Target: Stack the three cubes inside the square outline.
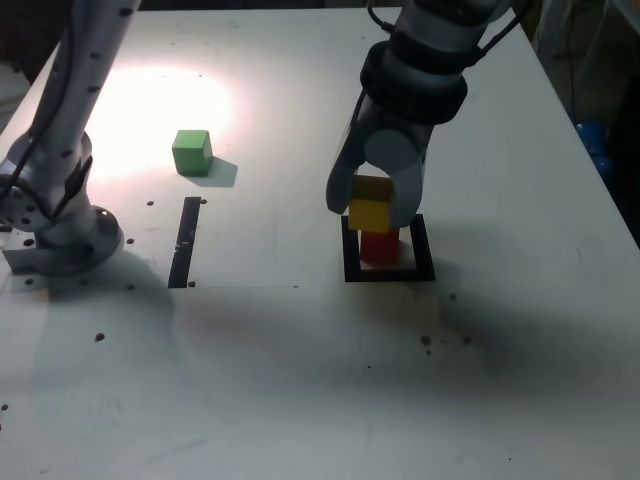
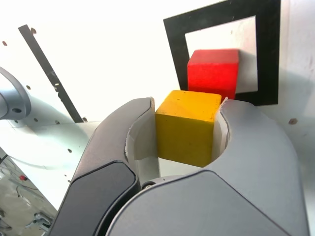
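Over on the exterior view's left, the green cube [image 1: 190, 153] sits alone on the table [image 1: 270, 370], above a narrow black strip [image 1: 185, 243]. Across to the right, the gripper [image 1: 372, 205] has the yellow cube [image 1: 370, 205] clamped between its fingers (a snug fit, that), and the red cube [image 1: 380, 247] rests inside the square outline [image 1: 425, 250], partly hidden behind the yellow one.

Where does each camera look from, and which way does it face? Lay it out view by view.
Exterior: off the arm, facing down across the table; shows the arm and gripper.
Wrist: on the wrist, facing past the gripper's fingers toward the table; the gripper shows clearly.
Both share: yellow cube, red cube, square outline, narrow strip.
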Available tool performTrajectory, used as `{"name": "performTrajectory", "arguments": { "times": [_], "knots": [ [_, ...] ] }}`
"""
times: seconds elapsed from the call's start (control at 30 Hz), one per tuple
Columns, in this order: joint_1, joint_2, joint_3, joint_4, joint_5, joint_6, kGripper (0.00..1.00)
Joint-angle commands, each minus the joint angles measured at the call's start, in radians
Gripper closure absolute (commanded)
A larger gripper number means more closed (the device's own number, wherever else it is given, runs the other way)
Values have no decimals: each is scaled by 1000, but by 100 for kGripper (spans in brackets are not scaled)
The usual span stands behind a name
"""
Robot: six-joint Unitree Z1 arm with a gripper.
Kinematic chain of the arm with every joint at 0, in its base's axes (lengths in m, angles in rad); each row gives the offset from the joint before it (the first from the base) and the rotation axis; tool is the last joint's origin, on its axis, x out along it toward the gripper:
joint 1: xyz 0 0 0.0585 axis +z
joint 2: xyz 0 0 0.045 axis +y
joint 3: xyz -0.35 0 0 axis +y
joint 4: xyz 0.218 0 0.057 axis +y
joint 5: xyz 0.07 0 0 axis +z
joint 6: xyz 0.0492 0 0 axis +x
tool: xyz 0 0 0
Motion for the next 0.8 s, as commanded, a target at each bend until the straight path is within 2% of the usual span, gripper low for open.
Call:
{"name": "performTrajectory", "arguments": {
  "times": [0.0,0.43,0.5,0.67,0.7,0.77],
  "knots": [
    [11,9,-4,4,5,8,70],
    [31,33,-16,-1,9,24,68],
    [31,35,-13,-2,8,25,56],
    [31,38,-6,-4,8,29,7],
    [31,38,-6,-4,8,30,2],
    [31,38,-6,-4,8,30,0]
  ]
}}
